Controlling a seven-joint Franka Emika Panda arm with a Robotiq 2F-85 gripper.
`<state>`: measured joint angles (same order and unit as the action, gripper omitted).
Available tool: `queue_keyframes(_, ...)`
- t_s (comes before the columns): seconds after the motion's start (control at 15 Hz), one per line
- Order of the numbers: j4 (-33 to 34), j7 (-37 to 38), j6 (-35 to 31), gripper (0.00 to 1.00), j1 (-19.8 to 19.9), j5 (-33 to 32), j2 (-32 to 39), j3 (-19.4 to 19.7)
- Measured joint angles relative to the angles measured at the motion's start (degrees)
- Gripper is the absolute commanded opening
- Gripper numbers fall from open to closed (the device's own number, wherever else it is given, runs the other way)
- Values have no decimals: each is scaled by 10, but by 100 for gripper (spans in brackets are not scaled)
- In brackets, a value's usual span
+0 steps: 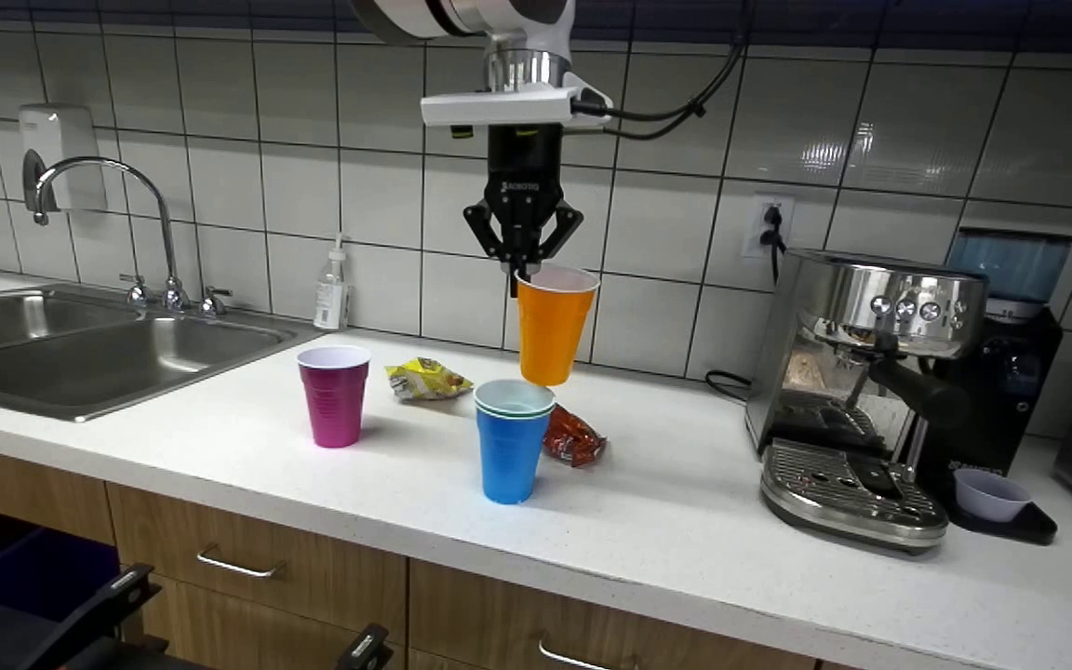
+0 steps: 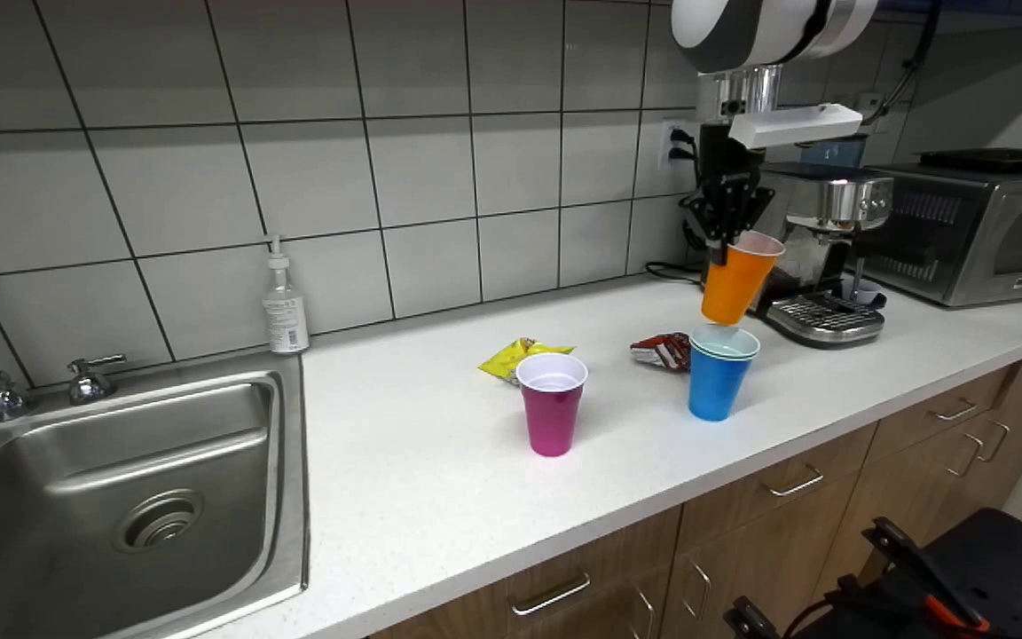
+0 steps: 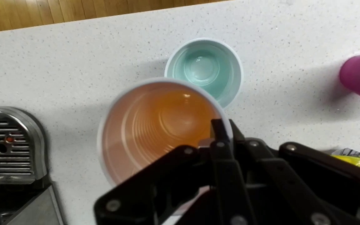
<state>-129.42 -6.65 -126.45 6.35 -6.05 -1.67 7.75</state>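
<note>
My gripper (image 1: 517, 279) is shut on the rim of an orange cup (image 1: 556, 330), one finger inside the wall and one outside. The cup hangs slightly tilted in the air, its white mouth upward and no contents visible inside. Just below its base, in both exterior views, a blue cup (image 1: 512, 458) stands upright with a pale teal cup (image 3: 203, 67) nested in it. The wrist view shows the orange cup overlapping part of that teal mouth. A magenta cup (image 2: 552, 419) stands upright on the counter, nearer the sink.
Behind the cups lie a yellow packet (image 1: 427, 380) and a red packet (image 2: 662, 351). An espresso machine (image 1: 862, 391) occupies one side of the counter, with a microwave (image 2: 981, 231) beyond. A sink (image 2: 156, 497) and a soap bottle (image 2: 285, 306) are at the opposite side.
</note>
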Motion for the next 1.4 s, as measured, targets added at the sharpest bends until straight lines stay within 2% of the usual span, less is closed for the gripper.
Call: queue_keyframes(1.4, -53, -79, 0, 1, -12, -11, -21, -11)
